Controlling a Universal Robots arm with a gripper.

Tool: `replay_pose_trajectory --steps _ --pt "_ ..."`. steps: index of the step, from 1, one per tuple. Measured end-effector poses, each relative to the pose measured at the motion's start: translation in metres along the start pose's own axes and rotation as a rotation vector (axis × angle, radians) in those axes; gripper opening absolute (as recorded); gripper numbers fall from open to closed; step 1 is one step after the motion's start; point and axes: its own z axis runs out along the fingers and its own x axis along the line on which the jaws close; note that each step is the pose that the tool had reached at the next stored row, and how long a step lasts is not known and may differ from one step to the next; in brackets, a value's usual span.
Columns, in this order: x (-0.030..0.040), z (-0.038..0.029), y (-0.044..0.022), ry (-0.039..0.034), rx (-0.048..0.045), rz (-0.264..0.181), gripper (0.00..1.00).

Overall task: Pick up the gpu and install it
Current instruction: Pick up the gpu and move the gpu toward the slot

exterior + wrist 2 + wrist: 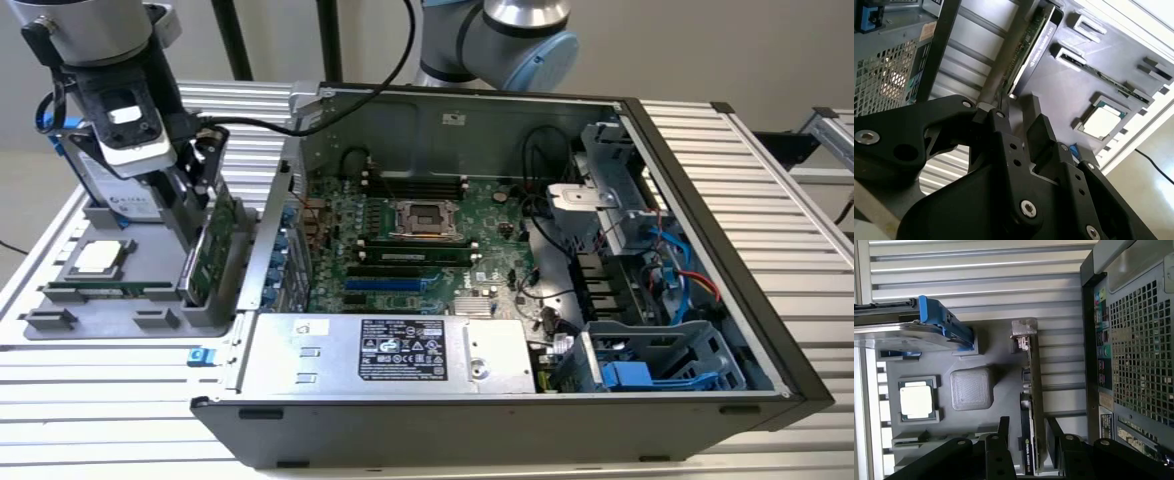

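Black gripper (1029,427), jaws apart, straddling the gpu (1032,375), a flat green-and-black card with a silver bracket. The card stands on edge in a grey moulded holder (999,340) beside the open computer case (441,120). Risk: closing off-centre could tilt the card and jam it in its slot.

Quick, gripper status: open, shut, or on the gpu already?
Gripper: open, straddling the gpu, which stands on edge in the grey holder; not clamped on it.
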Motion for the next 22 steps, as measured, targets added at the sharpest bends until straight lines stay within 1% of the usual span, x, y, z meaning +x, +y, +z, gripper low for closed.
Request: replay_pose_trajectory --steps 7,14,22 --pt "-0.0024 0.0035 -0.0023 0.0018 0.0000 0.000 1.00" --pt "-0.0050 0.0061 -0.0064 0.0068 0.0003 0.000 1.00" --pt "-0.0060 0.0093 -0.0126 0.0125 0.0009 0.001 1.00"
